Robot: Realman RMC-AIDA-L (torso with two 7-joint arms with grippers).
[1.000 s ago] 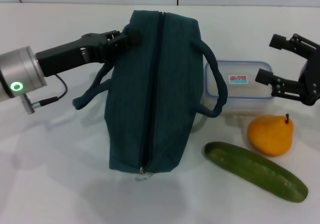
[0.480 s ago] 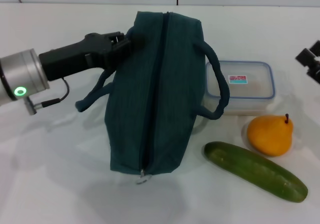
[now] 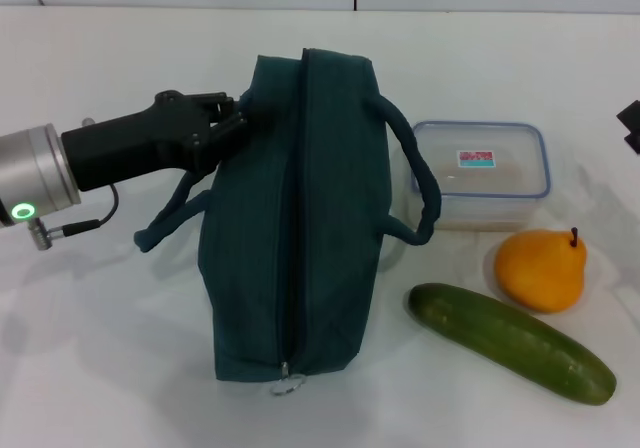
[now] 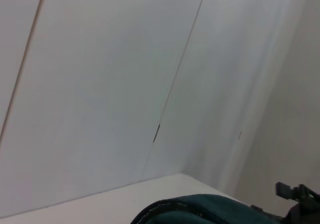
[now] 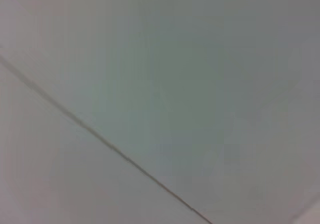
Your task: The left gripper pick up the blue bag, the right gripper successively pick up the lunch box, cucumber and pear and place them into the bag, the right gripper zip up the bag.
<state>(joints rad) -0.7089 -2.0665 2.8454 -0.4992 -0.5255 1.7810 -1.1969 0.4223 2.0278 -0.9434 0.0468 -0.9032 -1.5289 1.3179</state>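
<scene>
At the left of the head view the left hand is clamped on the upper left edge of the blue bag, which stands unzipped in the middle of the white bench. Right of it sits the lunch box, with the pear and cucumber lower right. Only a sliver of the right hand shows at the right edge; I cannot tell its state.

blue bag handle overlaps lunch box | pear, cucumber open above
</scene>
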